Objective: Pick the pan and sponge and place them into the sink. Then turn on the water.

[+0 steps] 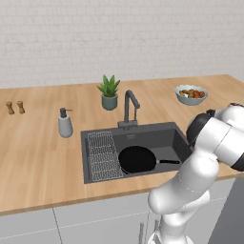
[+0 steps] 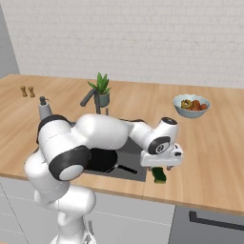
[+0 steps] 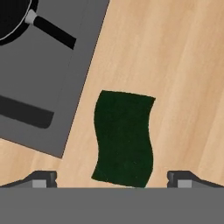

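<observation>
The round black pan (image 1: 136,159) lies in the dark grey sink (image 1: 162,138), its thin handle pointing right. In the hand view the pan (image 3: 11,17) and its handle show at the top left, inside the sink (image 3: 48,87). The sponge (image 2: 159,175) lies green side up on the wooden counter just right of the sink's front corner. My gripper (image 2: 161,169) hovers straight above it, pointing down. In the hand view the sponge (image 3: 124,138) sits between the two widely spread fingertips of the gripper (image 3: 112,179), which is open and holds nothing.
A wire rack (image 1: 102,155) fills the sink's left part, and the dark faucet (image 1: 129,107) rises behind it. On the counter stand a potted plant (image 1: 109,93), a soap dispenser (image 1: 65,123), a bowl of food (image 1: 191,94) and two small shakers (image 1: 15,107).
</observation>
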### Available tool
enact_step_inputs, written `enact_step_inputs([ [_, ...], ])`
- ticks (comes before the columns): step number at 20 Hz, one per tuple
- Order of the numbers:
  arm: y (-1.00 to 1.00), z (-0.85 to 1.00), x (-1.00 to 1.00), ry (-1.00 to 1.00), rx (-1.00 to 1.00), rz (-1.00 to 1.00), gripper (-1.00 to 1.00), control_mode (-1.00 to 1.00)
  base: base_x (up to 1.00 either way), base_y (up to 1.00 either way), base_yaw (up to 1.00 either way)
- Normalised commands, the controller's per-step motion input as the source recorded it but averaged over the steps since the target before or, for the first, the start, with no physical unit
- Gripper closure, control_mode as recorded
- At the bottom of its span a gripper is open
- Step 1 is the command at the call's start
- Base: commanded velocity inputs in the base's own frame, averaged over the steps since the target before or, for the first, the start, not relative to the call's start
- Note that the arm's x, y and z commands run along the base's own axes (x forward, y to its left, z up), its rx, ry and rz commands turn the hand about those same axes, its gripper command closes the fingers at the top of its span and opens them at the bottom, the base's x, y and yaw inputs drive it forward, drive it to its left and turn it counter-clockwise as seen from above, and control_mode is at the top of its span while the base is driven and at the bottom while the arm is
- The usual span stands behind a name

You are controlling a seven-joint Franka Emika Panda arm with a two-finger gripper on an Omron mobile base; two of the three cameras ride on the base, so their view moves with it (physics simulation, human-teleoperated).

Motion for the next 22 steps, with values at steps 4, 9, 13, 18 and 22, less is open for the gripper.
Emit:
enact_step_inputs([
  [4,0.06,-0.28,0.03,0.00,0.00,0.00,-1.00,-1.00,0.00,0.00,0.00],
  [9,0.00,-0.29,0.01,0.00,0.01,0.00,-1.00,-1.00,0.00,0.00,0.00],
  [13,0.00,-0.15,0.04,-0.01,0.04,0.04,-1.00,-1.00,0.00,0.00,0.00],
  [18,0.00,0.00,0.06,-0.01,0.03,0.02,-1.00,-1.00,0.00,0.00,0.00],
  [22,0.00,0.02,0.08,-0.01,0.00,0.00,-1.00,-1.00,0.00,0.00,0.00],
])
